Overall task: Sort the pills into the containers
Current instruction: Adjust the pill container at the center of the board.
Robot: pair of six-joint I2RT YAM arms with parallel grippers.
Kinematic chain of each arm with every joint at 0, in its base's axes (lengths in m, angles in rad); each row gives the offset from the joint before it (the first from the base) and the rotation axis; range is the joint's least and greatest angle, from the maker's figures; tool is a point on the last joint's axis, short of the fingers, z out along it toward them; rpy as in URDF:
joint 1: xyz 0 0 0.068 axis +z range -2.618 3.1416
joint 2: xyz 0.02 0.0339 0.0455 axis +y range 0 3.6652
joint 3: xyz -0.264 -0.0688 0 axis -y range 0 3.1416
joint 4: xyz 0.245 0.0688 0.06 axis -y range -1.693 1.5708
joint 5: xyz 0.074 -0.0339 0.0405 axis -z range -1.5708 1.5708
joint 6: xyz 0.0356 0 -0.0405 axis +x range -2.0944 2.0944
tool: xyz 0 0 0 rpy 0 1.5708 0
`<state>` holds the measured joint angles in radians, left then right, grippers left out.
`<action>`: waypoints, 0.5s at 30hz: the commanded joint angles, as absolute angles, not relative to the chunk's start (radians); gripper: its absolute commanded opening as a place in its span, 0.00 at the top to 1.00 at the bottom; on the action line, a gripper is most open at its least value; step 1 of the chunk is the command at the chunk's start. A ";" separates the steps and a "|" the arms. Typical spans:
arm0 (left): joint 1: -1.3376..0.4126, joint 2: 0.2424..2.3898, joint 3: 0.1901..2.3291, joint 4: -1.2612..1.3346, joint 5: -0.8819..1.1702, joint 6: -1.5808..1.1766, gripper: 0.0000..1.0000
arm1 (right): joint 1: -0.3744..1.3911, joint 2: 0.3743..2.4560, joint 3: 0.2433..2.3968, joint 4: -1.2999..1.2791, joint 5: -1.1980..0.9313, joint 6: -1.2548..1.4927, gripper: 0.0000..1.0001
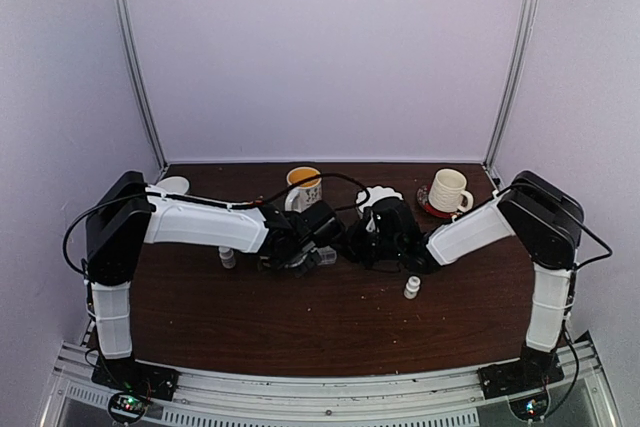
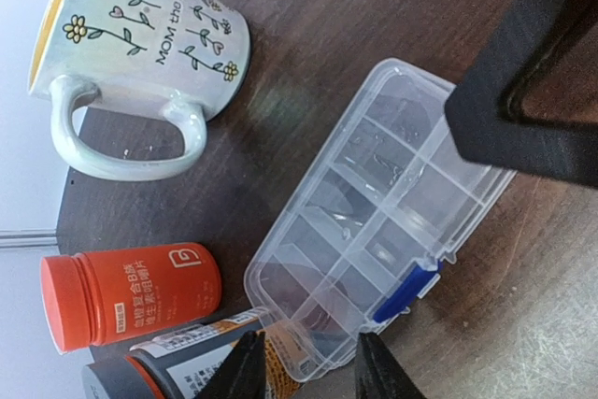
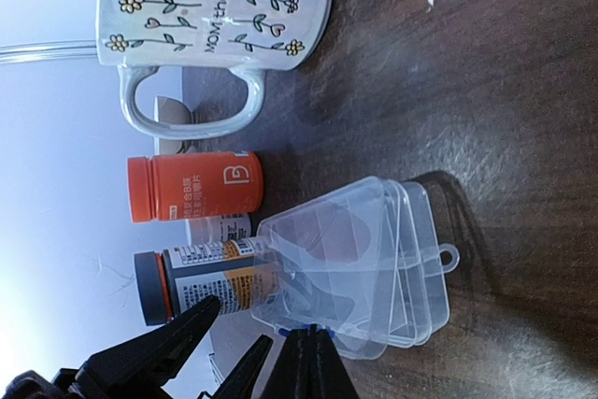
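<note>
Two robot arms meet over the middle of a dark worktop [image 1: 330, 327], a little toward its rear edge, where a clear organizer box [image 2: 374, 212] lies flat just in front of a flowered mug [image 2: 140, 35]. Its compartments look empty, and no pills can be made out. The right gripper [image 3: 306, 362] is clenched, tips clear of the box's blue latch [image 2: 406, 292]. The left gripper [image 2: 310, 371] has its jaws apart around the box's near corner; whether they press on it cannot be told. The step looks like unlatching the lid: best to brace the box firmly and lift the latch gently, so the box neither skids nor knocks the orange bottle [image 2: 131, 294] and grey-capped bottle [image 2: 177, 366] just beside it. Only the left wrist view shows the compartments. The right wrist view shows the box at a slant. The overhead view hides it under the arms but adds a small white bottle [image 1: 412, 288] nearer the front edge.
</note>
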<state>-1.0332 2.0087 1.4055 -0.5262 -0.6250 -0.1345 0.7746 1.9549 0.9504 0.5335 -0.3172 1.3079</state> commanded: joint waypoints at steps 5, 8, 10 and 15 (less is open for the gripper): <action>-0.970 1.974 1.465 -0.546 -0.527 -0.109 0.57 | 0.701 1.899 0.965 0.457 -0.320 1.222 1.00; -0.935 1.965 1.482 -0.551 -0.384 -0.062 0.37 | 0.684 1.854 0.945 0.432 -0.319 1.188 0.97; -0.902 1.976 1.515 -0.583 -0.272 -0.048 0.28 | 0.673 1.829 0.925 0.431 -0.321 1.175 0.95; -0.834 2.010 1.602 -0.632 -0.144 -0.050 0.28 | 0.655 1.754 0.872 0.409 -0.303 1.146 0.96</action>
